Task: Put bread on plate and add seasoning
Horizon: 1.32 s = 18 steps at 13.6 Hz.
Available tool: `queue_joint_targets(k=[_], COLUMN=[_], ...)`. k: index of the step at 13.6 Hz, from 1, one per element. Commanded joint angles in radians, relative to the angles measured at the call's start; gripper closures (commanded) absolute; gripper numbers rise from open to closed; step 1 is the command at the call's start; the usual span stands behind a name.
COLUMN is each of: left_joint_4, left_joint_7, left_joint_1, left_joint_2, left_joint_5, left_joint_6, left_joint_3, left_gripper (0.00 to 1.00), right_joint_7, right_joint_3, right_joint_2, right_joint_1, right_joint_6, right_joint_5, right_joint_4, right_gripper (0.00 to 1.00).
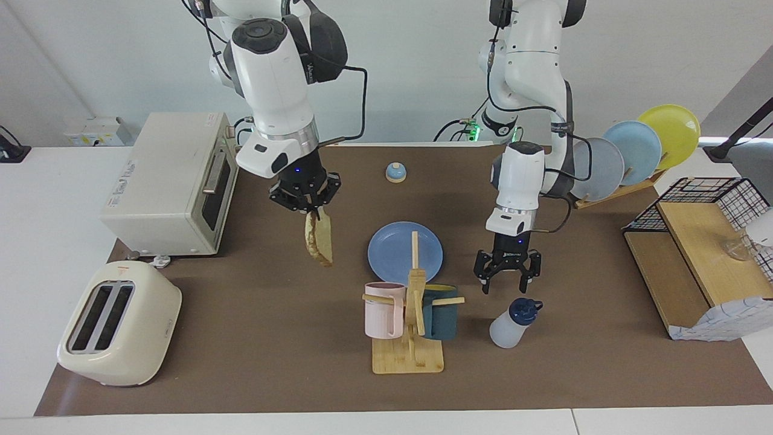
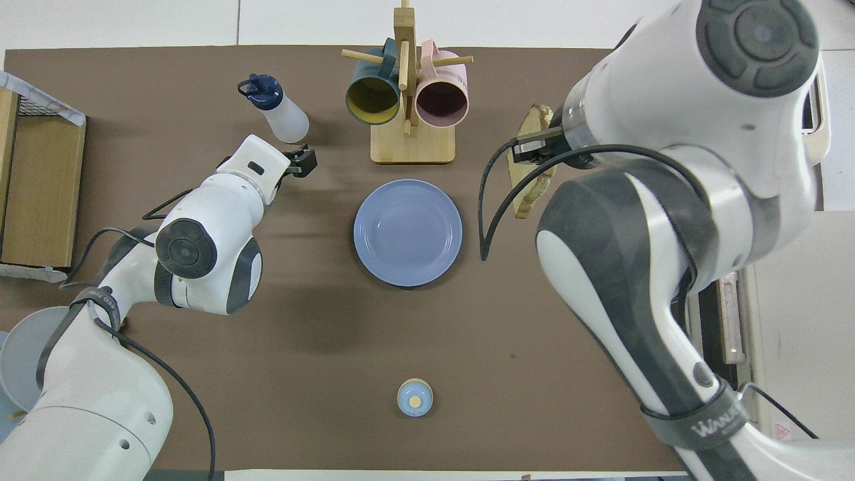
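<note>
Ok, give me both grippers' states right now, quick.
Left gripper: open, empty, over the table beside the translucent white bottle with navy cap.
Right gripper: shut on the tan toast slice, in the air.
</note>
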Motion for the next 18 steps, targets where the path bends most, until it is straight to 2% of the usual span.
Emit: queue_joint_targets(k=[1,2,5,8,11,14,18], left_joint_4=[0.031,0.060,0.100,0.147,0.143,0.149,0.189], left_joint_7=[-0.017,-0.017,-0.017,-0.016,-0.017,-0.019,-0.017], left_joint_1=[-0.021,-0.022,-0.087,-0.087,-0.094,-0.101,-0.107], left_joint_2=[0.056,0.079,0.120,0.139,0.142,0.171,0.206], left_joint_5=[-0.051,-0.079,-0.095,-0.093,-0.088,-0.093,-0.093], left_joint_6=[0.072,0.075,0.071,0.045,0.046,0.052,0.049], left_joint_3=[0.024,0.029,0.107,0.112,0.112,0.112,0.127], left_gripper=[0.00,0.00,0.00,0.00,0.00,0.00,0.00], right_joint_7=[0.161,0.230,0.376,0.360,0.241,0.231,0.214], right_joint_3=[0.001,-0.001,-0.001,-0.001,-0.001,-0.001,-0.001], right_joint_2=[-0.140,-0.140,-0.077,-0.057,-0.080,-0.045,-0.043], right_joint_1=[0.105,0.148,0.252,0.268,0.257,0.268,0.265], right_joint_6=[0.252,0.315,0.469,0.549,0.701,0.757,0.764], right_joint_5=[0.023,0.023,0.023,0.020,0.021,0.020,0.021], right_joint_4=[-0.314,-0.349,-0.354,-0.368,-0.510,-0.531,-0.541], right_gripper=[1.00,1.00,1.00,1.00,1.00,1.00,1.00])
